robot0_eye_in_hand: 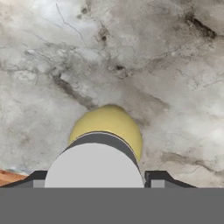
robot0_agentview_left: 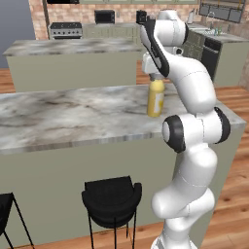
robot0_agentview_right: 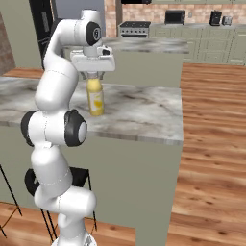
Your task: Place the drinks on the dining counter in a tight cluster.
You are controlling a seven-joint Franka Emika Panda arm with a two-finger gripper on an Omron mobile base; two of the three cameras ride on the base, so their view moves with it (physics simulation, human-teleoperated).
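The yellow bottle point(robot0_agentview_left: 155, 98) stands upright on the dining counter point(robot0_agentview_left: 73, 119), toward its right end — near the front edge, with black stools point(robot0_agentview_left: 112, 200) below. The gripper point(robot0_agentview_right: 94, 76) hangs straight over the bottle, its fingers down at either side of the grey cap point(robot0_eye_in_hand: 95, 164). In the hand view the finger tips point(robot0_eye_in_hand: 156, 178) flank the cap closely — whether they press on it I cannot tell. A second island point(robot0_agentview_left: 73, 61) stands behind.

Black stools point(robot0_agentview_left: 112, 200) stand on the wooden floor point(robot0_agentview_right: 211, 144). Further back there's a second marble island point(robot0_agentview_left: 73, 61), then a stove point(robot0_agentview_left: 65, 30) and microwave point(robot0_agentview_left: 104, 16) along the brick wall point(robot0_agentview_left: 36, 14).
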